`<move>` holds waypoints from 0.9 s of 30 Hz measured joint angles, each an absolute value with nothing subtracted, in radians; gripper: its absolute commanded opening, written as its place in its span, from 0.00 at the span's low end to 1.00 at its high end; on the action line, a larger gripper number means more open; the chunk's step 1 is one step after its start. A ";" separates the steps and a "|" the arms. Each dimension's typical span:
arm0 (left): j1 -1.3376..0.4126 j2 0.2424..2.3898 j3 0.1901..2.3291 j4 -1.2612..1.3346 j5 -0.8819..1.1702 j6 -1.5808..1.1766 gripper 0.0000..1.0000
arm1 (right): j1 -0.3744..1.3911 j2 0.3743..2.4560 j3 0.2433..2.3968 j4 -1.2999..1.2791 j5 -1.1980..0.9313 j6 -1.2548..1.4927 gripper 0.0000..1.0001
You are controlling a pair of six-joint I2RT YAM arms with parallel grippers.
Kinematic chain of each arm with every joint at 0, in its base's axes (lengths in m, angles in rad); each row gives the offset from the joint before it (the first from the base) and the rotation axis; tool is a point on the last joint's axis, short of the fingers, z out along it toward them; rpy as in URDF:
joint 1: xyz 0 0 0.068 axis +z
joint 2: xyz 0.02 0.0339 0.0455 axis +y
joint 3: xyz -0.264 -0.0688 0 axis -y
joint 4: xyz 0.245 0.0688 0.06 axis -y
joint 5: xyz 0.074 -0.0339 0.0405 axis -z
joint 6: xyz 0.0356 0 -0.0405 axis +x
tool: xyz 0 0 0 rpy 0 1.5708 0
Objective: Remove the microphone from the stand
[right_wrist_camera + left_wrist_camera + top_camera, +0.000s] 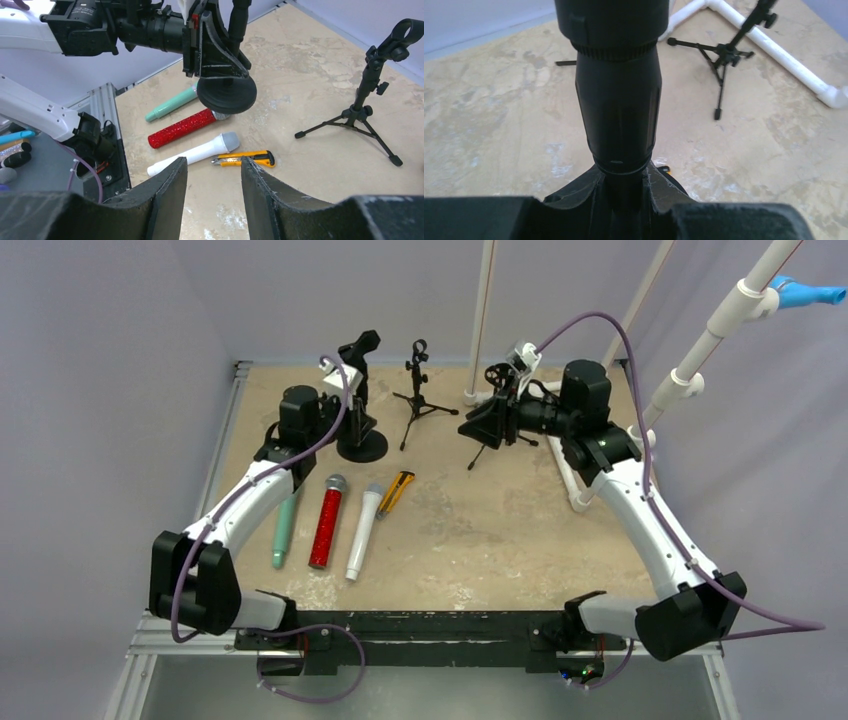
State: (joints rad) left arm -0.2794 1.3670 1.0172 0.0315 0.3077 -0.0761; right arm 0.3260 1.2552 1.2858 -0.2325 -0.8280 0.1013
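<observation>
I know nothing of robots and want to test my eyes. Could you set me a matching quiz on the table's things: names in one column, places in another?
Things:
1 red mic
2 white mic
3 black mic
4 knife

Places:
A up in the round stand
B lying between the green mic and the white mic
C lying beside the white mic's head
D lying between the red mic and the knife

Pairs: 1-B, 2-D, 3-A, 4-C
</observation>
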 measured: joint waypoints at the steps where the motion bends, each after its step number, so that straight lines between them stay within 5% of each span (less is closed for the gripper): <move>1: -0.274 1.371 1.010 0.040 0.335 -0.086 0.00 | 0.326 1.257 1.285 -0.231 -0.830 0.102 0.43; 10: -0.300 1.370 1.001 0.097 0.736 -0.191 0.00 | 0.368 1.436 1.386 -0.142 -0.862 0.157 0.46; 27: -0.403 1.370 1.000 0.085 0.918 -0.227 0.00 | 0.505 1.615 1.506 -0.078 -0.912 0.205 0.48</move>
